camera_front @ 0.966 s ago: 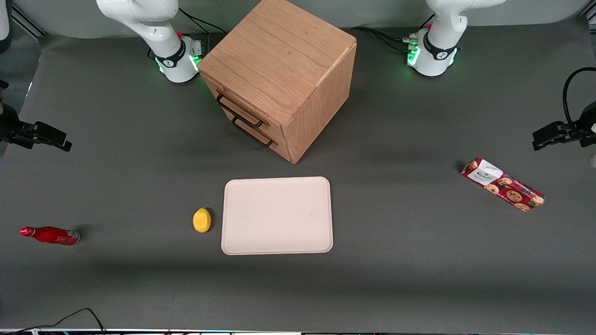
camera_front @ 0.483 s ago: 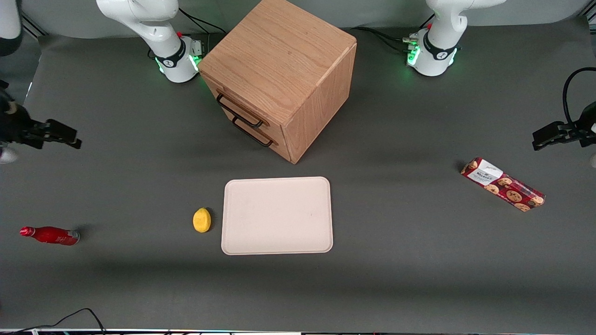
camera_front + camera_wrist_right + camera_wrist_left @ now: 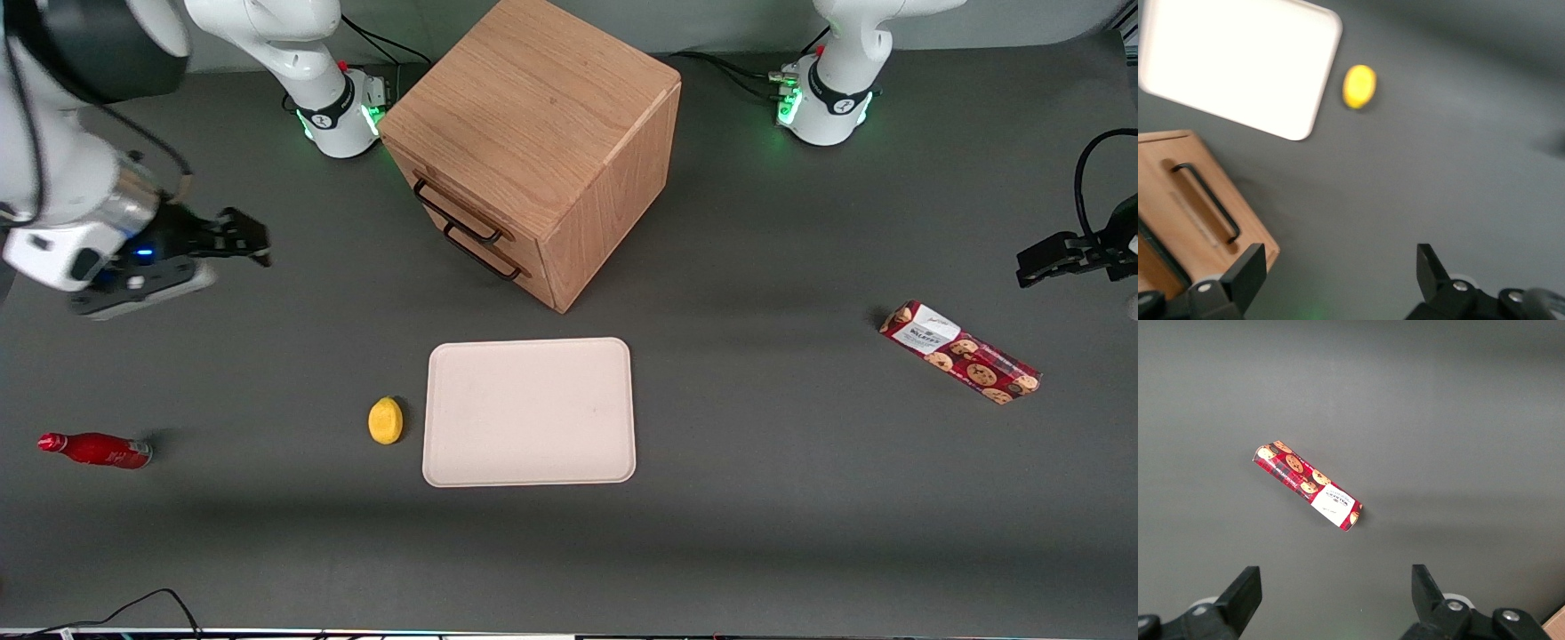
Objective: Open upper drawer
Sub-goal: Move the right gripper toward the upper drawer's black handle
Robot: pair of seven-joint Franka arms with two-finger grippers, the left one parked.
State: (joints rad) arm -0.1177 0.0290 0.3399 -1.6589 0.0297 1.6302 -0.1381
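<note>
Cabinet [image 3: 533,142] sits on the grey counter [image 3: 756,533], turned at an angle so its front faces toward the working arm's end. Upper drawer [image 3: 449,200] is shut flush with the cabinet front, black bar handle [image 3: 456,213] untouched, and the lower drawer [image 3: 484,253] just below it is shut too.

Hand [image 3: 253,242] hangs above the counter, well apart from the cabinet, out toward the working arm's end, pointing almost straight down at the counter. Its fingers [image 3: 1248,270] are spread wide with nothing between them, you can see bare counter through the gap in the right wrist view.

Nearer the front camera than the cabinet there's a pale tray [image 3: 529,412] lying flat, with a lemon [image 3: 385,420] just beside it. A red bottle [image 3: 93,450] lies on its side way off at the working arm's end, and a cookie box [image 3: 960,352] lies toward the parked arm's end
</note>
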